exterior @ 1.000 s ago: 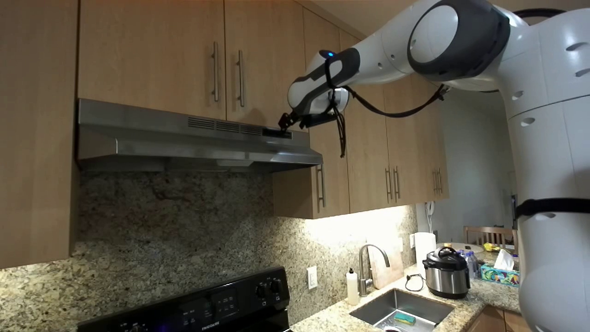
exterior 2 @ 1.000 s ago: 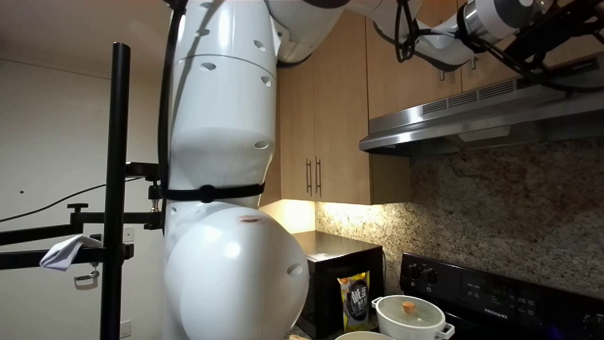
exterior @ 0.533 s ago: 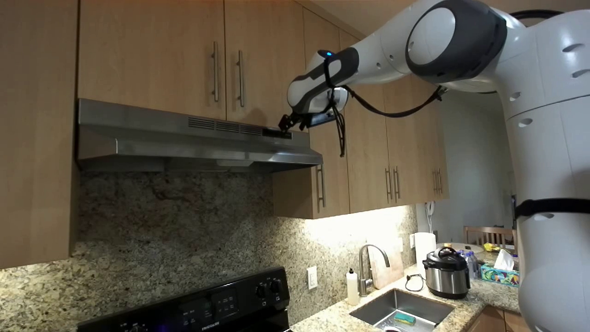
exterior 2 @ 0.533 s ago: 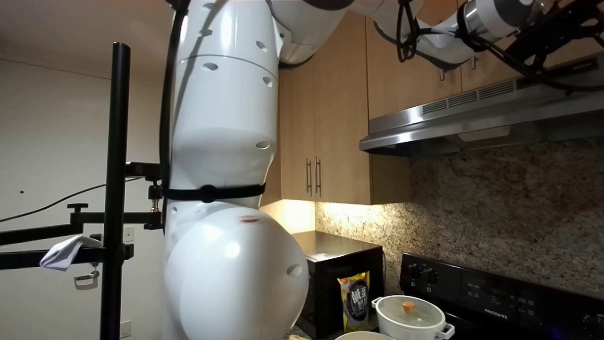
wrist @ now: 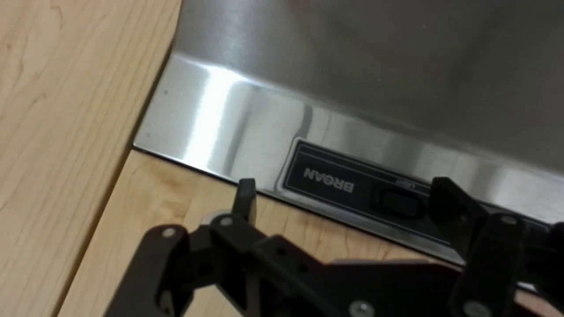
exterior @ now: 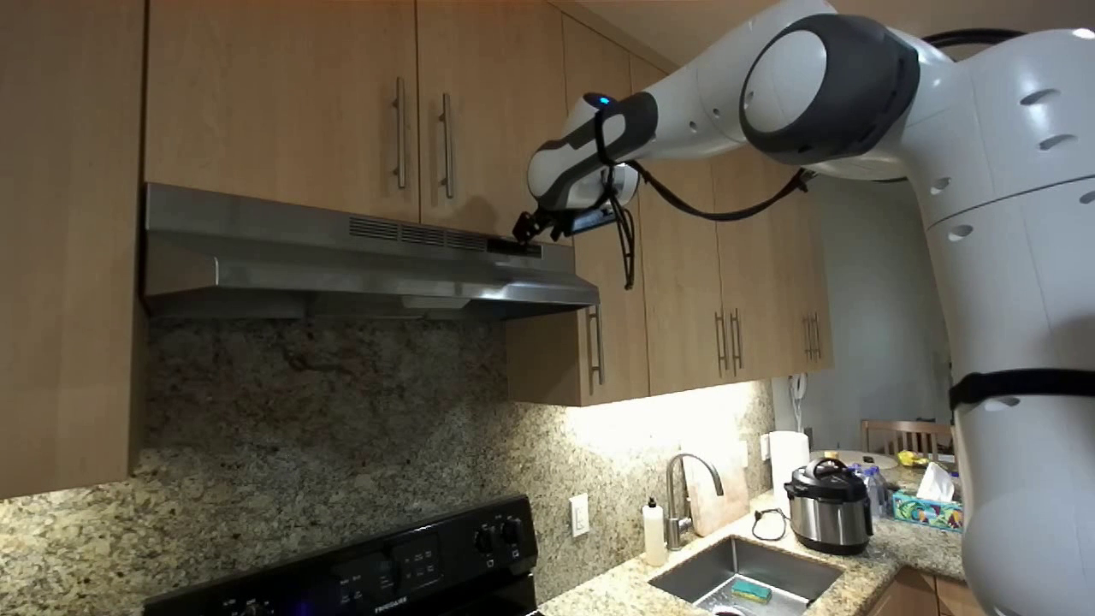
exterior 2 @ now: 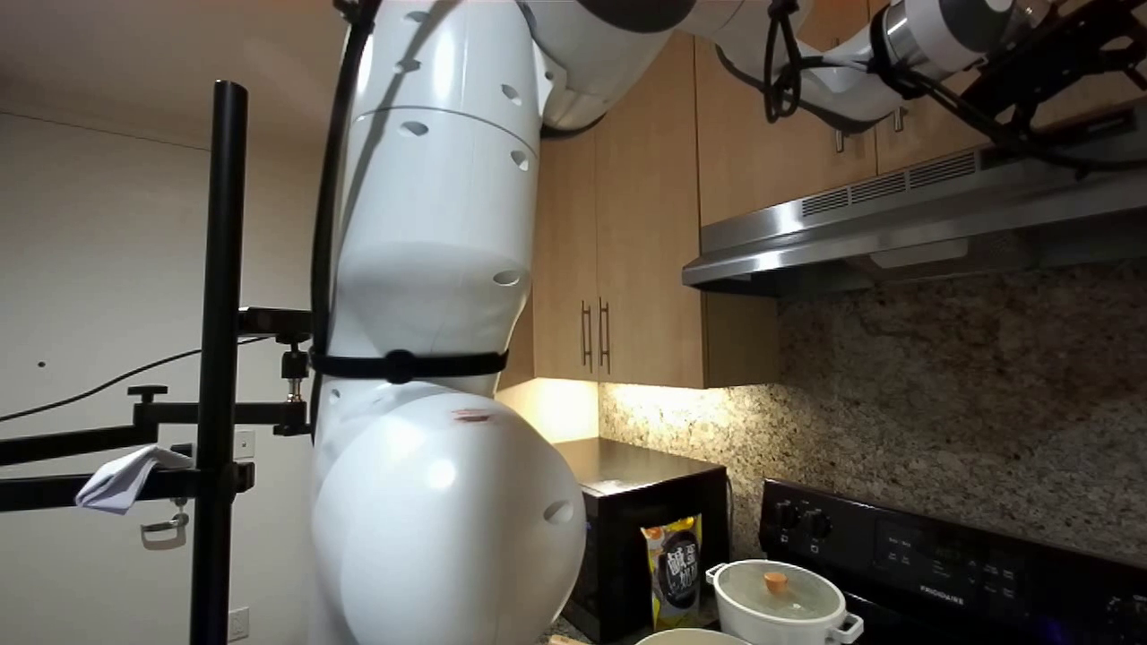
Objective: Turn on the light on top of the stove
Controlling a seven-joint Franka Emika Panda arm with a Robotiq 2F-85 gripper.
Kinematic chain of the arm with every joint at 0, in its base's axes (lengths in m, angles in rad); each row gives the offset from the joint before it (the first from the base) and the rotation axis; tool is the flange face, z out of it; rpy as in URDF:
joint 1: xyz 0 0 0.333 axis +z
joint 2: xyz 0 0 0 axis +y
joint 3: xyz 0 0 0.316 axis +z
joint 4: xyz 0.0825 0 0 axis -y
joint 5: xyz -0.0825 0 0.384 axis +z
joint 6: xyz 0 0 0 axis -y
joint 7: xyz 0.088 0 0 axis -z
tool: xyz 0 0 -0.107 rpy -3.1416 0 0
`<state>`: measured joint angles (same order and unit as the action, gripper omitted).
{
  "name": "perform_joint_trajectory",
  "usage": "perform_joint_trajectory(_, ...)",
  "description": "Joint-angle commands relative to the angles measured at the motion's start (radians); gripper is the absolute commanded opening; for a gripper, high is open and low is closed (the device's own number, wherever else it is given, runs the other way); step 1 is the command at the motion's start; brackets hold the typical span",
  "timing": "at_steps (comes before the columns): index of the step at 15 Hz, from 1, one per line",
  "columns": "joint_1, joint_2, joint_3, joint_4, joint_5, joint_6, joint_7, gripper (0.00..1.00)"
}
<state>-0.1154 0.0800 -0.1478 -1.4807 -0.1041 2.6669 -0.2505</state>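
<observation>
Up at the range hood (exterior: 368, 274): gripper (wrist: 344, 180) spread by LIGHT switch (wrist: 400, 203)

Wrist view: fingers (wrist: 245, 198) well apart. One tip shows across the seam btwn hood & wood cabinets (wrist: 163, 193), the other over the ctrl panel (wrist: 363, 185), just beside the switch; contact, can't tell. Ctrl panel is blk, lettered BROAN, text upside down in this view, set in the hood's steel front.

Task's thing: the light (exterior 2: 920, 253) = pale lens on hood underside, seen in both exterior views; looks dim, shade around it. Stove (exterior 2: 950, 573) below hood, glossy blk; display (exterior 2: 947, 554) digits too faint to read.

Arm (exterior: 710, 103), white, extends to one end of hood; blue indicator (exterior: 604, 100) lit nr wrist. Wood cabinets above hood & alongside; warm glow on granite backsplash (exterior: 359, 428) under the side ones.

Counter (exterior: 599, 592), in an exterior view: blk/silver cooker (exterior: 830, 518) nr sink (exterior: 774, 560), sponge (exterior: 751, 590) inside sink, white bottle (exterior: 654, 535) & faucet (exterior: 673, 532) just beside it. Also, in an exterior view: lidded white pot (exterior 2: 771, 620) nr stove's back; yellow/blk bag (exterior 2: 676, 578) upright by a dark boxy appliance (exterior 2: 618, 546).
</observation>
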Motion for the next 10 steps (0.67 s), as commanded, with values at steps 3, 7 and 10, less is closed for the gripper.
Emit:
perform_joint_trajectory(3, -0.023, 0.023, 0.011, 0.04, 0.03, -0.051, -0.056, 1.0)
perform_joint_trajectory(7, -0.029, 0.024, 0.011, 0.054, 0.03, -0.046, -0.056, 1.0)
perform_joint_trajectory(10, -0.032, 0.029, 0.015, 0.07, 0.042, -0.049, -0.068, 1.0)
